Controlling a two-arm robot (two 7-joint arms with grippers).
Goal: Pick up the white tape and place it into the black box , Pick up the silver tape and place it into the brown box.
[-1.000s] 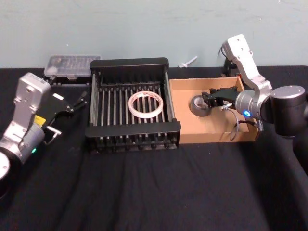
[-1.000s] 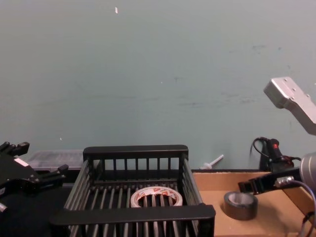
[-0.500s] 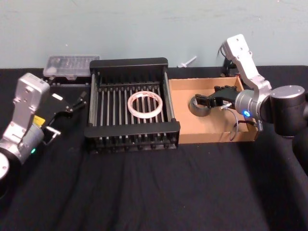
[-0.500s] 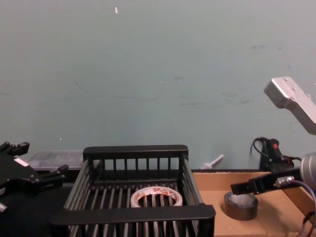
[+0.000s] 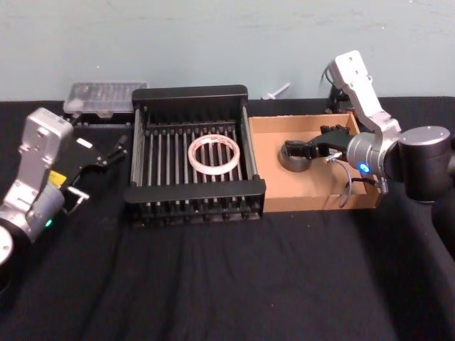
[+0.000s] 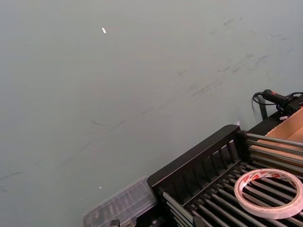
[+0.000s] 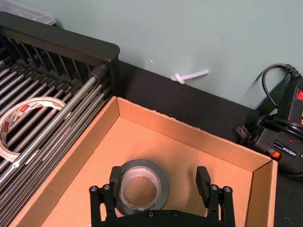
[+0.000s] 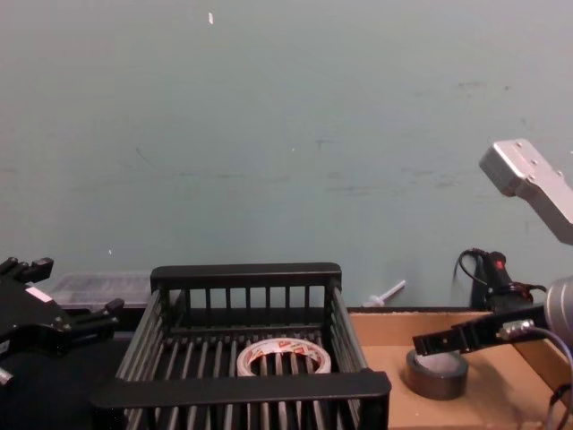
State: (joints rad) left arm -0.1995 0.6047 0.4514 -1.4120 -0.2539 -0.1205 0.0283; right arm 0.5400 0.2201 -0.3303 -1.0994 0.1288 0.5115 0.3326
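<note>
Right pincer [image 7: 158, 187], at right centre of the head view, hovers inside the brown box [image 5: 334, 195] with its two black fingers spread wide; one finger [image 7: 116, 177] overlaps the rim of the silver tape [image 7: 142, 189], the other stands clear beside it. One silver tape: a small, thick dark grey roll with a pale core, lying flat on the floor of the brown box, toward the box's left end [image 5: 293, 158]. One brown box: shallow open cardboard, low walls, right of centre on the black counter [image 5: 227, 284]. Touching its left wall sits one black box [image 5: 195, 193], a slatted plastic crate with a barred bottom. One white tape [image 5: 213, 155] lies flat on those bars near the crate's middle, a wide thin whitish ring with red marks on its inner core. Left pincer [image 5: 106, 153] is parked at the far left of the head view, beside the crate, fingers apart and gripping nothing.
</note>
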